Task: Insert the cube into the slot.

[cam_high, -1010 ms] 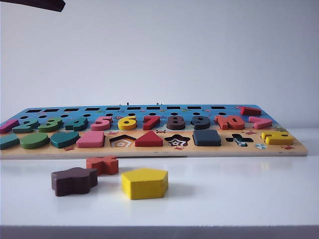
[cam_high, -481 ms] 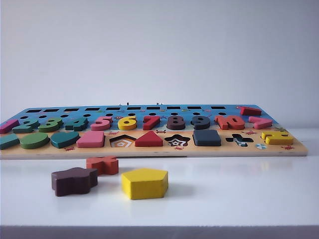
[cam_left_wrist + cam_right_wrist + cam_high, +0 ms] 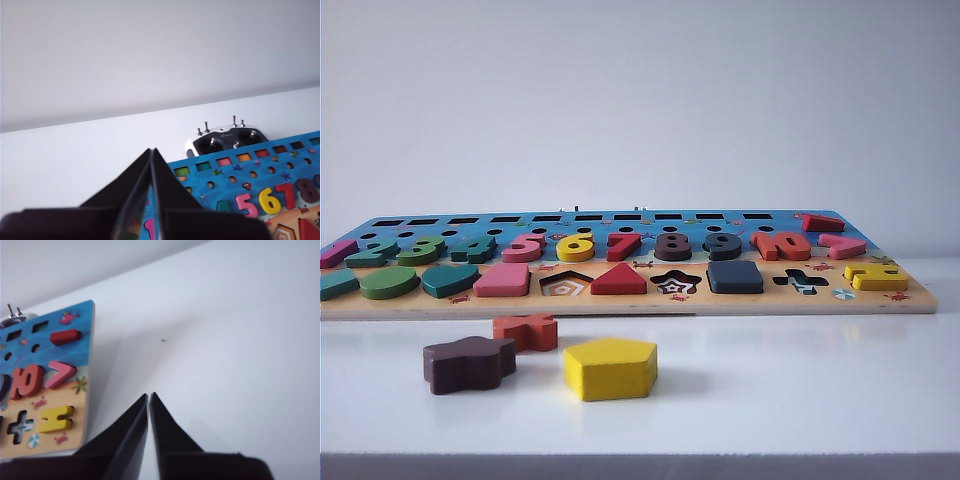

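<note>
Cube (image 3: pixel 734 276) is already sitting in the slot; left gripper (image 3: pixel 151 159) and right gripper (image 3: pixel 149 402) are hanging closed, empty; nothing remaining.

Exterior low, frontal; wrists high; share board (image 3: pixel 620 300).

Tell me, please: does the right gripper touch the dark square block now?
Apart. The right wrist view shows the right gripper with jaws shut over bare table beside the board; the exterior view shows the dark square block seated in the board, no gripper near.
</note>
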Controlling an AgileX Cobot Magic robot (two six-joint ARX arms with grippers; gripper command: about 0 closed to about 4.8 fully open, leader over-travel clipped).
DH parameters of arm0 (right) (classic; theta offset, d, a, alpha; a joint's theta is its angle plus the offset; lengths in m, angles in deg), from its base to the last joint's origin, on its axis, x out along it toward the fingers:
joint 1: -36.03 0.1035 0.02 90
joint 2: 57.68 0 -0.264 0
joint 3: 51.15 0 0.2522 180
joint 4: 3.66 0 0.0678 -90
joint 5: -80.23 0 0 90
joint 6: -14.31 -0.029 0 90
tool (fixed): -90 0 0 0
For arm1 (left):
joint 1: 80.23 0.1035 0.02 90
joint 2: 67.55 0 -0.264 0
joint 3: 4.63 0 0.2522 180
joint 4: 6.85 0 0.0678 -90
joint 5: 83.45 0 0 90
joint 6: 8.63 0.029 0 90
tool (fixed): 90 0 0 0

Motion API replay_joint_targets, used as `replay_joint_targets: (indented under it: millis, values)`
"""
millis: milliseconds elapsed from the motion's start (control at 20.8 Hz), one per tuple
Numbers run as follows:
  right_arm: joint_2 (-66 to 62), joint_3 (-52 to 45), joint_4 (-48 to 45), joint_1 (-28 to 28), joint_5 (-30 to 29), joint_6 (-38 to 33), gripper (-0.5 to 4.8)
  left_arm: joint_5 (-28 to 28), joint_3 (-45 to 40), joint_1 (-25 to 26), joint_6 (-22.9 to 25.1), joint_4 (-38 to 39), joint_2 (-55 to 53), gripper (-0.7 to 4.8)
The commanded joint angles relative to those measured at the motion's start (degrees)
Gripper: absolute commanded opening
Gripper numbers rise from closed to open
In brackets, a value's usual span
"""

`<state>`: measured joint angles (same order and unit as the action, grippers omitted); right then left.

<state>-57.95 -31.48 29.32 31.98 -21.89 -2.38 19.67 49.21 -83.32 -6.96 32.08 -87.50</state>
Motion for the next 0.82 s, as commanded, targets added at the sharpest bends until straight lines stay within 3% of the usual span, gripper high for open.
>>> replay_joint_targets:
  millis: [48,385,818]
  values:
    - [0.1,-2.8,-3.9,-0.1,0.4,0.5,0.26,-4.0,-2.6,1.4,0.3,2.1,2.6,0.17]
    - [0.1,-5.7,-7.3,-0.1,2.8,2.0,0.26,-12.2,-13.0,1.9,0.5,-1.3,8.5,0.17]
    - [0.1,-5.7,-7.5,-0.1,4.9,6.1,0.25,-13.4,-23.9,1.9,0.5,-5.7,16.0,0.17]
